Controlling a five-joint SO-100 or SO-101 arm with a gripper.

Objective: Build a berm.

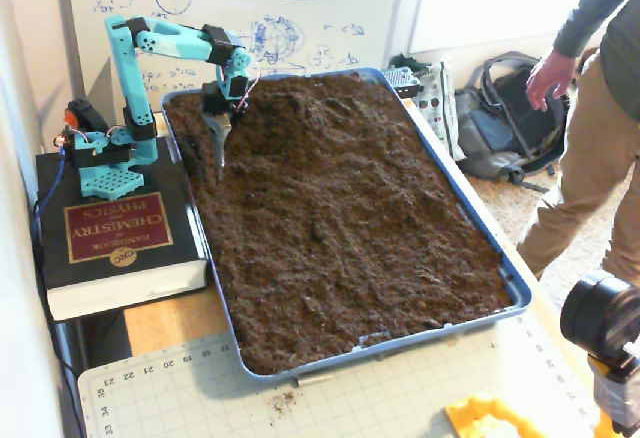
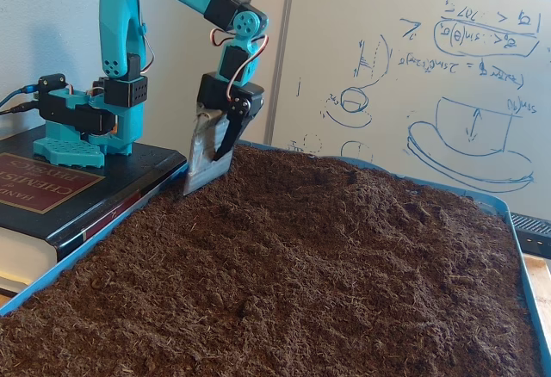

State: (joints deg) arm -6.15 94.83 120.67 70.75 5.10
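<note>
- Your gripper (image 1: 219, 163) (image 2: 196, 179) points down with its flat grey blade tip in the soil, just inside the blue tray's (image 1: 478, 228) (image 2: 95, 237) rim nearest the arm base. Its fingers lie close together with the blade between them.
- That rim and one thick book (image 1: 112, 243) (image 2: 52, 196) under the base crowd you on that side; the rest of the soil lies open.
- The berm (image 1: 350, 173) (image 2: 344, 231) shows only as a broad, low swell down the middle of the tray; no sharp ridge or troughs can be made out.
- One whiteboard (image 1: 235, 8) (image 2: 413, 93) stands right behind the tray's far end.
- One person (image 1: 590, 118) stands beside the tray, well apart from the arm, near one backpack (image 1: 500, 123) on the floor.
- One cutting mat (image 1: 340, 398) lies at the tray's near end.
</note>
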